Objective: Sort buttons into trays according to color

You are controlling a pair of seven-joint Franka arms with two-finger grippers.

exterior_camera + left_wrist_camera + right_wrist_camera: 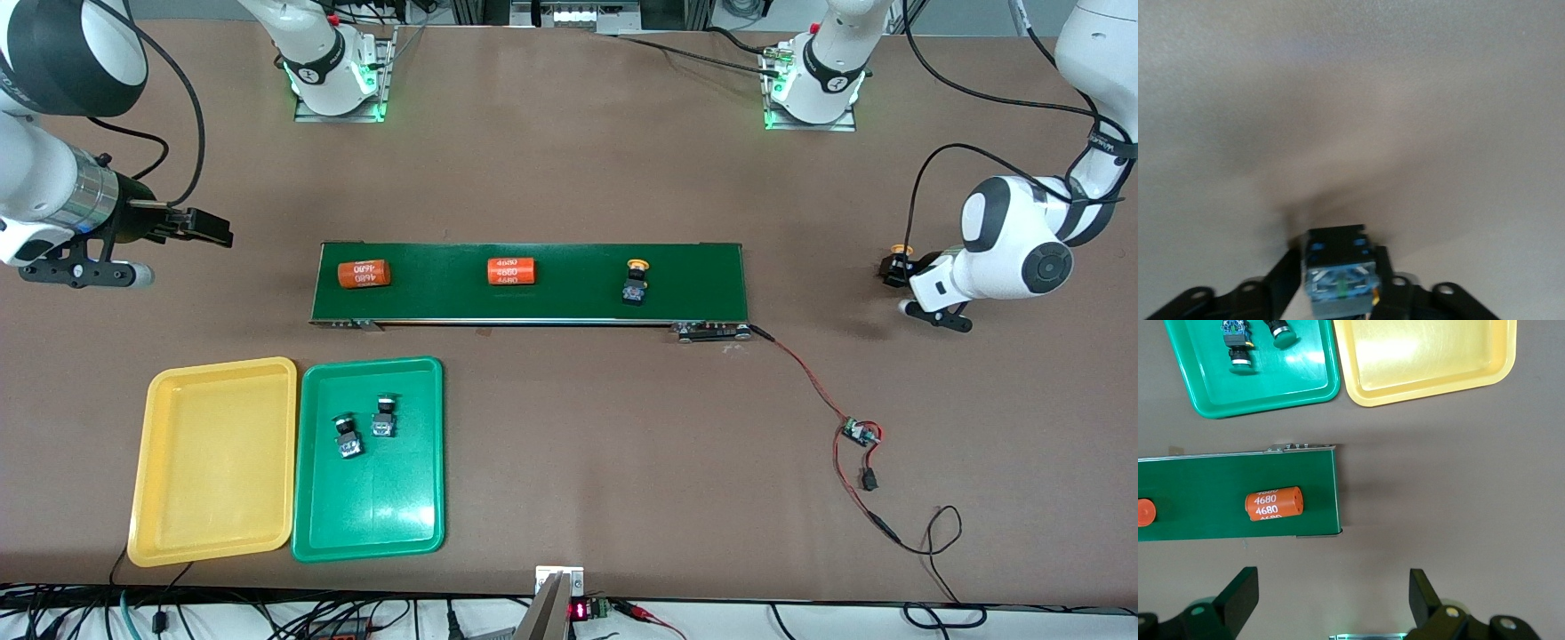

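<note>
Yellow-capped button (pixel 1339 280) clamped between left gripper (pixel 896 271) fingers (pixel 1285 277), right edge of front view, above worktop (pixel 569 178). Right gripper (pixel 1331 597) fingers spread wide, empty, left edge.

Even, bright overhead light; glare patches on green tray (pixel 369 524) and yellow tray (pixel 1431 360). Soft shadows under arms. Left wrist view blurry, button (pixel 1338 280) out of focus.

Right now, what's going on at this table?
The left tool is shut on a yellow button at its end of the table, off the belt. Another yellow button rides the belt with two orange cylinders. Both green buttons lie in the green tray; the yellow tray holds nothing. The right tool waits open.
</note>
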